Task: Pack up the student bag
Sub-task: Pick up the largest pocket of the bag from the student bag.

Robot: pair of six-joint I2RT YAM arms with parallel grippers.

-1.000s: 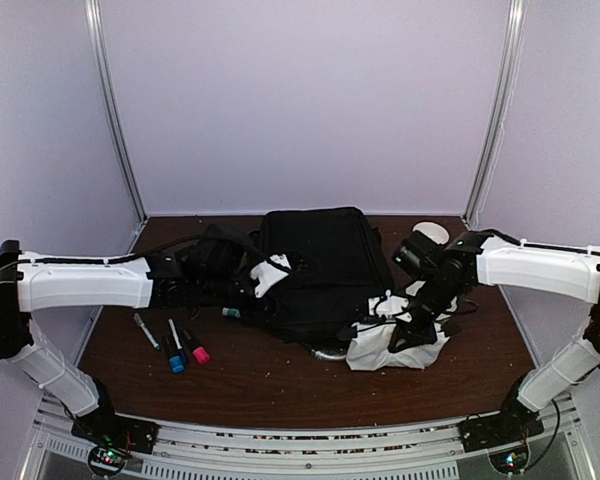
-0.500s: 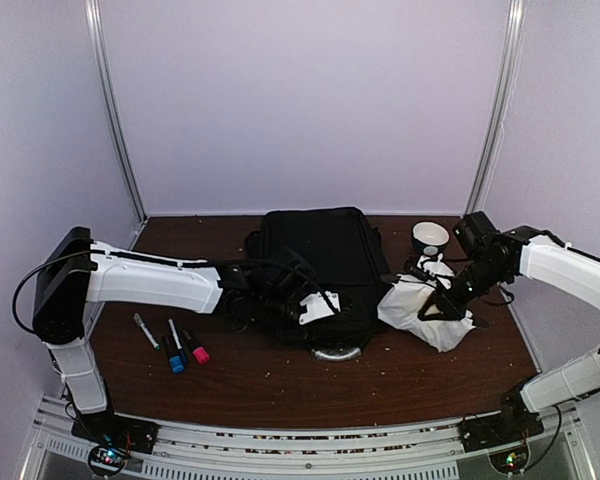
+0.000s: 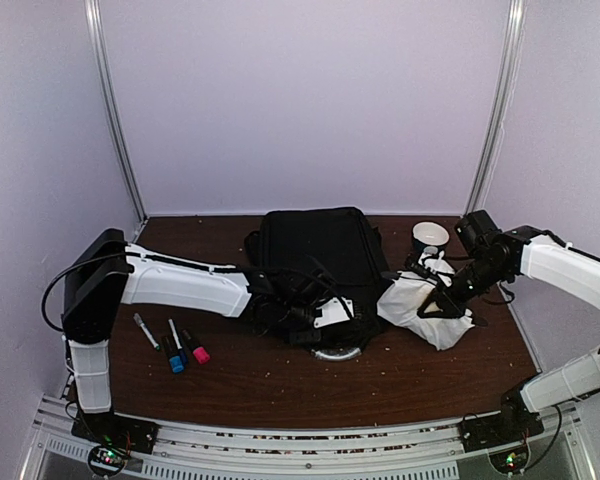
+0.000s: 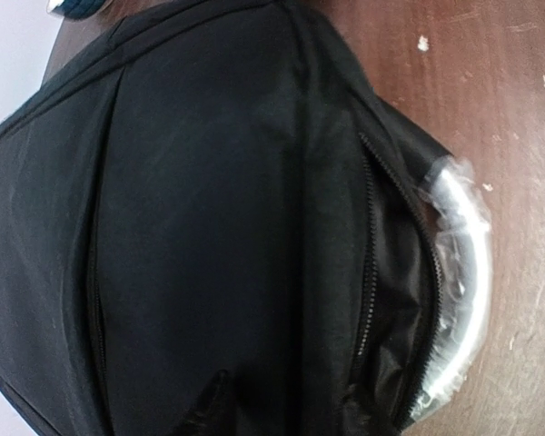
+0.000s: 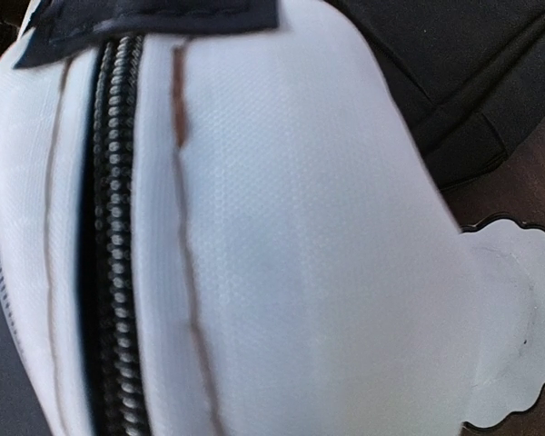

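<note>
The bag (image 3: 315, 250) lies flat in the middle of the worktop (image 3: 260, 385), toward the back, with its silver handle (image 3: 335, 352) at the near end. My left arm reaches across from the left, and my left jaws (image 3: 320, 315) sit low over the near end of the bag, just behind the handle. My left wrist camera is filled with black fabric. The handle curves along the right side of that view against the brown wood, and a zip runs beside it with its two rows of teeth looking parted. No fingers show clearly there and the top view is too dark at that spot, so I cannot tell whether my left jaws, partly open and closing, touch the fabric. My right jaws (image 3: 438, 292) are closed on a white pouch (image 3: 415, 312), which bunches beneath them just to the right of the bag. My right wrist camera sees the pouch pressed close, its black zip running lengthwise, with the bag's dark fabric behind it at the upper right. A cup (image 3: 430, 238) stands upright behind the pouch, near the bag's far right corner. Four markers (image 3: 176, 348) lie side by side on the left of the worktop, well apart from the bag.
</note>
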